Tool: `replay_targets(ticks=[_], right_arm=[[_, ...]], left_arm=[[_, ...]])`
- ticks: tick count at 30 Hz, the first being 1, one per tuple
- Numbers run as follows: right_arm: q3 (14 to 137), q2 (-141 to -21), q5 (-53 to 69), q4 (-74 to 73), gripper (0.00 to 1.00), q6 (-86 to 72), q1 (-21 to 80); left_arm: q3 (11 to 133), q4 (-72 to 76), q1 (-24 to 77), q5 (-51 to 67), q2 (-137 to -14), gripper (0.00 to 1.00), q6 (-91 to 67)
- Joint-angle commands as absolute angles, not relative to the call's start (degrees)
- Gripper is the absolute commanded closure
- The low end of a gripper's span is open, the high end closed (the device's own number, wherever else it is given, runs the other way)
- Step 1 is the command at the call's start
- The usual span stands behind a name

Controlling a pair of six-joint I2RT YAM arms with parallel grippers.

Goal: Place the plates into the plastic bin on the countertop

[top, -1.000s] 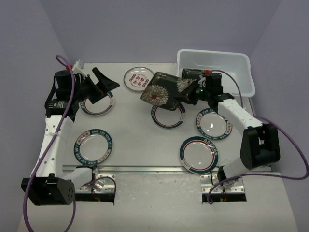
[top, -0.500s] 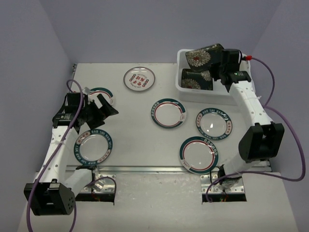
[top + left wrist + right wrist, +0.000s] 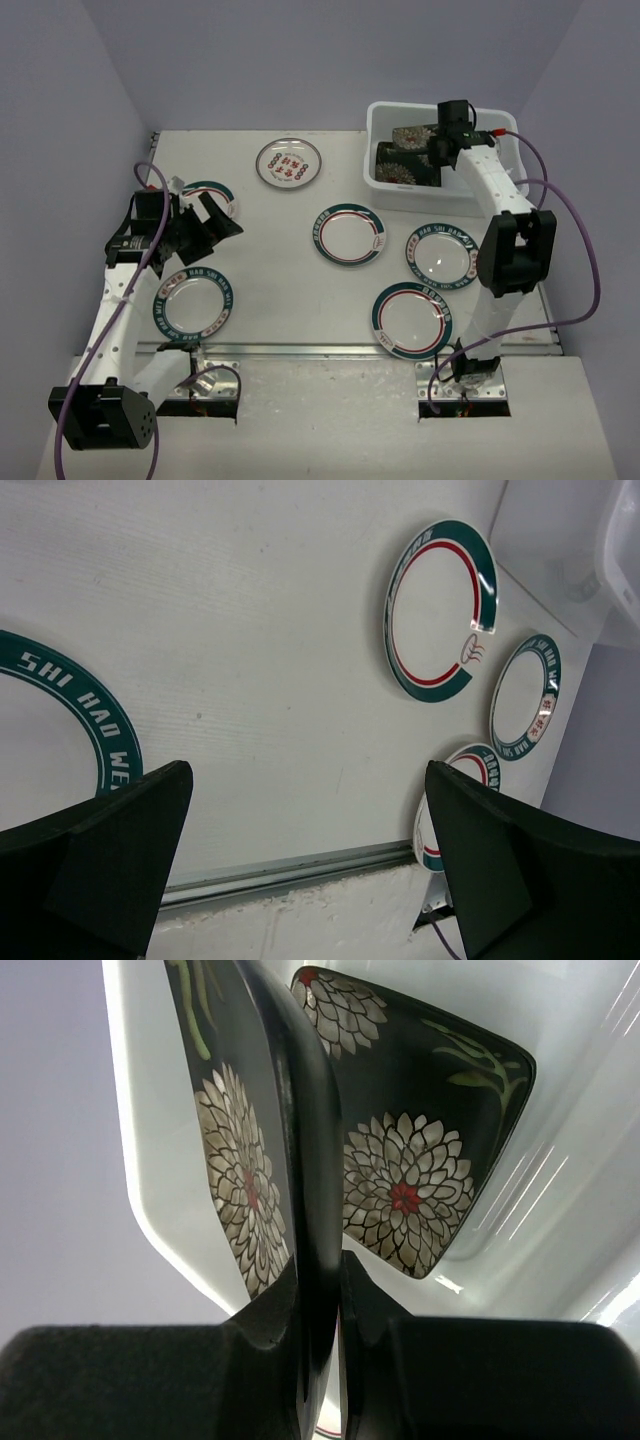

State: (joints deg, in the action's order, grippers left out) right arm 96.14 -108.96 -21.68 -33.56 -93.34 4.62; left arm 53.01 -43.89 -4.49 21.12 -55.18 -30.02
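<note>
My left fingers (image 3: 212, 222) hang over the left part of the off-white matte desk (image 3: 270, 280). They are spread wide with nothing between them. Partly under them lies a round white plate with a teal lettered rim (image 3: 225, 192). A second teal-lettered plate (image 3: 193, 303) lies flat nearer my base, close to the metal rail (image 3: 300, 350) along the near edge.

Further right, at the far edge, sits a round white plate with a red pattern (image 3: 289, 163). Near the middle lies a round white plate with a teal and red ringed rim (image 3: 349, 234). Right of it are a third teal-lettered plate (image 3: 440, 252) and, by the rail, another teal and red ringed plate (image 3: 412, 320). All of these lie flat on the desk and the last two touch at their rims.

In the far right corner stands the white rectangular plastic bin (image 3: 385, 112), its long axis running left to right along the far edge. My right fingers (image 3: 265, 1335) reach inside it and are clamped tight on the rim of a square black floral plate (image 3: 235, 1160). That plate stands on edge. In my right wrist view its patterned face is turned left and its edge runs straight away from the camera. Just beside it a second black floral plate (image 3: 420, 1140) rests lower in the bin, face towards the camera, with one corner pointing right at the bin wall. I cannot tell whether the two plates touch.
</note>
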Motion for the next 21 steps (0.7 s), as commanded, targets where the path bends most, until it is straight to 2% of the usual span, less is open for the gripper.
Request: replay_targets(ticks=[1,12,21], right_arm=[[103.04,-108.18,-25.9,-27.6,1.0,-95.98,4.9],[103.08,-114.71,-22.12,-26.66,1.0,-100.2,5.19],[102.69,-119.47,-16.56,-19.9,0.98,-99.96,5.01]], left_arm=[[54.68,-42.69,-4.83,18.43,-56.0,0.0,-28.5],[57.44,-40.27,-4.83,17.87,-63.93,0.0,-28.4],[57.88,-40.57,-4.83,16.56,-65.0,0.0,-27.02]])
